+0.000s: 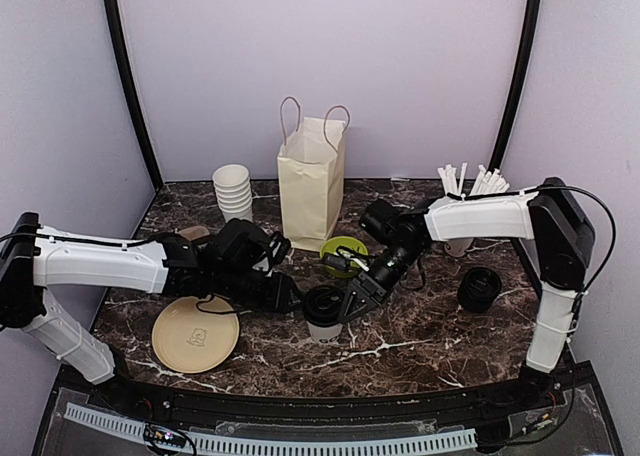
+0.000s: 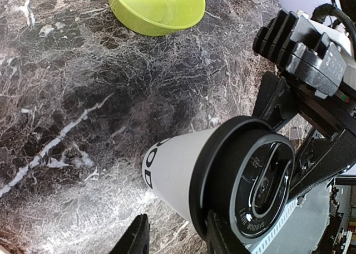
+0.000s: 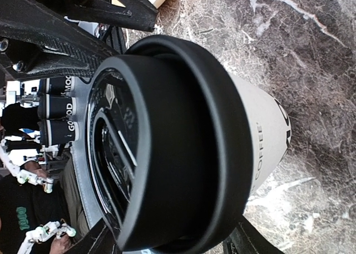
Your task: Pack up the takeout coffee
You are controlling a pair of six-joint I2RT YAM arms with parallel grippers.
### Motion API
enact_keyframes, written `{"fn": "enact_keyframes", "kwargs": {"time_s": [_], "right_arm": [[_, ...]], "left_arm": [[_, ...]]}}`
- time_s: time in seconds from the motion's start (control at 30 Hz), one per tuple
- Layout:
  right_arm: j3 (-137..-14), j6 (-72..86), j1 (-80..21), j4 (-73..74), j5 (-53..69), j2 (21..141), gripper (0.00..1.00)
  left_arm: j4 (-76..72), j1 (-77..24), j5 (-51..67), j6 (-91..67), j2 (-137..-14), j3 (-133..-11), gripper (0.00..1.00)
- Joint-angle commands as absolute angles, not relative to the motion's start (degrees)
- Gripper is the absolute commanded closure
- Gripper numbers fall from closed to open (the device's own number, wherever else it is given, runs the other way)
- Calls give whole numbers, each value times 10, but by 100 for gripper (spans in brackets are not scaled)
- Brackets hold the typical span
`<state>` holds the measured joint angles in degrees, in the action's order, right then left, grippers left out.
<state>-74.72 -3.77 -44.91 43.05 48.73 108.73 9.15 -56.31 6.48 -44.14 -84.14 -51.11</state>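
The dark marble-pattern table (image 1: 430,351), veined in white, carries every item. The largest container is the cream paper bag (image 1: 312,181), upright at rear centre, flat-sided, with 2 cord loop handles above its open top; I cannot tell what it contains. A round tan plate (image 1: 195,333), matte with a small printed mark, lies flat at front left beneath my left arm. A stack of lidless white cups (image 1: 233,191), tapered and nested, stands just left of the bag. A white cup of straws (image 1: 468,184) at rear right holds a fan of white paper-wrapped straws, partly behind my right arm. A lime-green bowl (image 2: 158,9), smooth and glossy, sits in front of the bag's right corner. A black ribbed round stack (image 1: 480,289) rests at right; its parts are too small to tell. The takeout coffee (image 1: 323,313) stands upright at front centre, near the bowl and right of the plate: a white paper cup with dark lettering near its base, capped by a glossy black plastic lid with a raised rim. My right gripper (image 1: 353,296) is part open (image 3: 245,240), close beside that lid. My left gripper (image 1: 291,298) sits just beside the cup, fingers (image 2: 136,237) parted and gripping nothing.
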Motion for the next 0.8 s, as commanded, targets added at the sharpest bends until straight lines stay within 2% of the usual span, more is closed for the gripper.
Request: {"fn": "enact_keyframes", "kwargs": {"time_s": [0.0,0.1,0.27,0.5,0.6,0.77], "right_arm": [[-726,-39,-452,362,219,1147,42],[-732,-65,-450,371,304,1125,42],[-763,-120,-448,415,429,1073,35],[-778,-143,-442,450,463,1036,30],[-779,-145,-440,461,465,1031,26],[-773,-150,-425,469,445,1008,27]], "left_arm": [[182,-580,47,-418,-898,-511,62],[193,-590,33,-411,-895,-525,61],[155,-610,-7,-378,-829,-539,53],[70,-620,-31,-340,-755,-540,37],[79,-620,-32,-333,-757,-550,34],[116,-627,-27,-306,-777,-577,30]]}}
